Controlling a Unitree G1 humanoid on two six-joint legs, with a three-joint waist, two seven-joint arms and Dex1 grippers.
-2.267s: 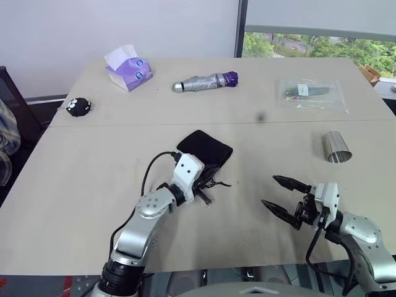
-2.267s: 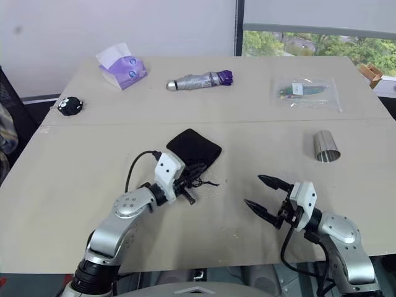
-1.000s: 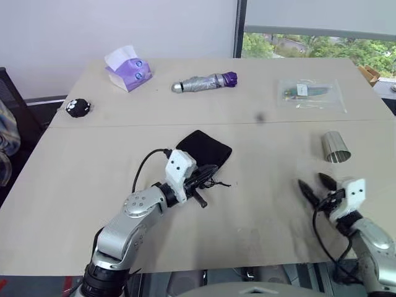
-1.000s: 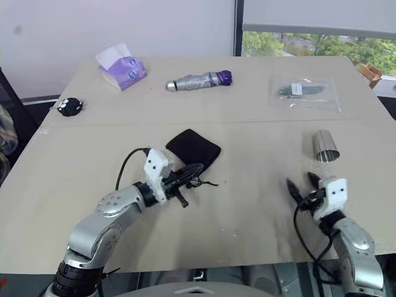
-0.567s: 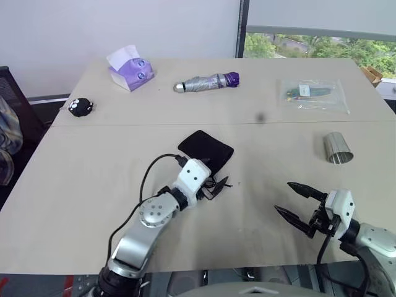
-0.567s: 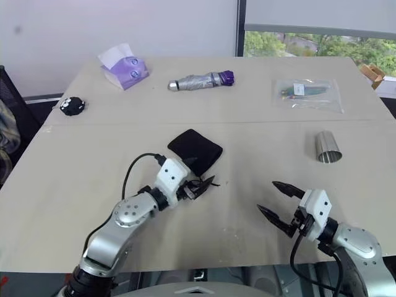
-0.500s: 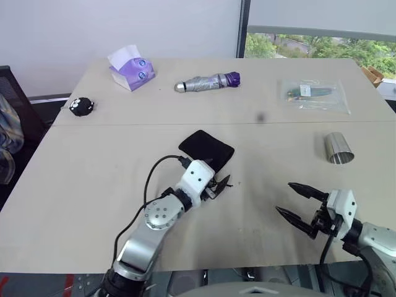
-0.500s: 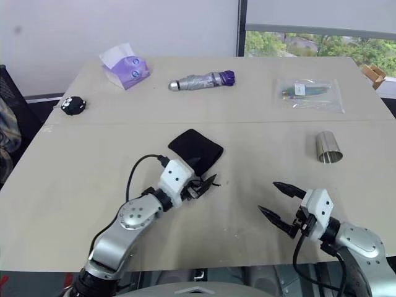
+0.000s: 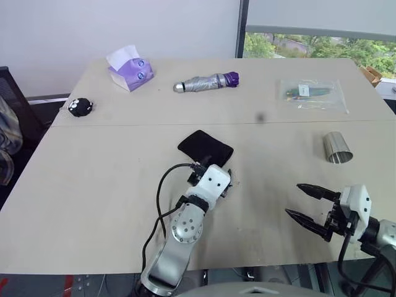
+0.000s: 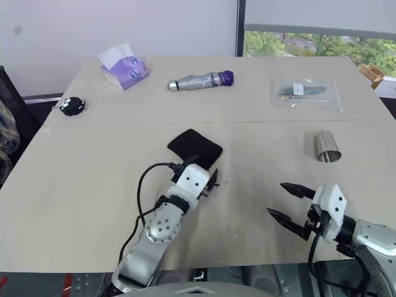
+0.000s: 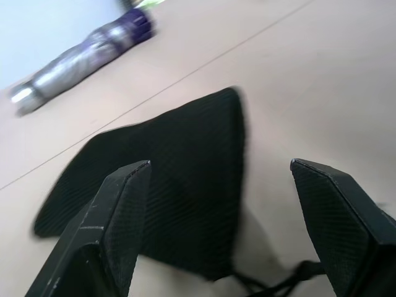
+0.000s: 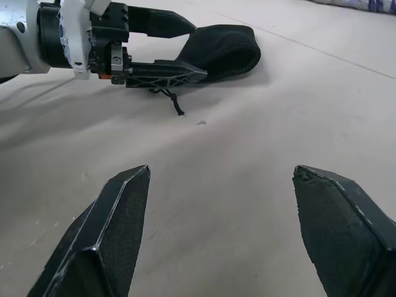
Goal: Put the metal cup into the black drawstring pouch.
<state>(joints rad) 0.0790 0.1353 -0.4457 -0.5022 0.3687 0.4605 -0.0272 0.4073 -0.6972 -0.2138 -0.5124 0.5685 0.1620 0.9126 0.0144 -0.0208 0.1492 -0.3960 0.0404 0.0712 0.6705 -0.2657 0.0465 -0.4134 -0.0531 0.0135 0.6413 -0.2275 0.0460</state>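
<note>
Pouch point(image 9: 205, 147) before left end effector point(image 11: 229, 204) — spread, empty, right end effector point(image 9: 309, 205) agape, cup point(image 9: 336, 148), umbrella point(image 9: 205, 81) beyond.

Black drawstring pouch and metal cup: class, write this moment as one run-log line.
left gripper: open at black drawstring pouch | right gripper: open, empty | metal cup: lying on table

Pouch point(image 9: 205, 147) mid table point(image 9: 93, 185), cup point(image 9: 336, 148) far right, umbrella point(image 9: 205, 81) behind pouch

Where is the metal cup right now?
The cup lies on its side on the table's right, below the plastic bag, ahead of the open right hand.
</note>
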